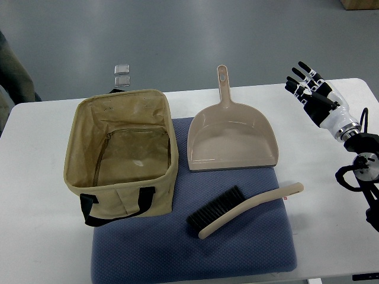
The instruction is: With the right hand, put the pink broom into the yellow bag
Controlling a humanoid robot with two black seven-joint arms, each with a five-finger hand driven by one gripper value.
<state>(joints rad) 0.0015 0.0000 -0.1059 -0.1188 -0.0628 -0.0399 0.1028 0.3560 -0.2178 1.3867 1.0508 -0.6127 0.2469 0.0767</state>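
The pale pink hand broom [249,207] with black bristles lies on the blue mat [195,254], handle pointing right, bristle head toward the centre. The yellow fabric bag [121,151] with black handles stands open and empty at the mat's left end. My right hand [308,83] hovers over the table's far right corner, well above and right of the broom, fingers spread and holding nothing. The left arm does not show.
A pink dustpan [231,136] lies beyond the broom, its handle pointing away. Two small clear items [122,74] sit on the floor past the table's far edge. A dark shape of a person [15,77] shows at the left edge.
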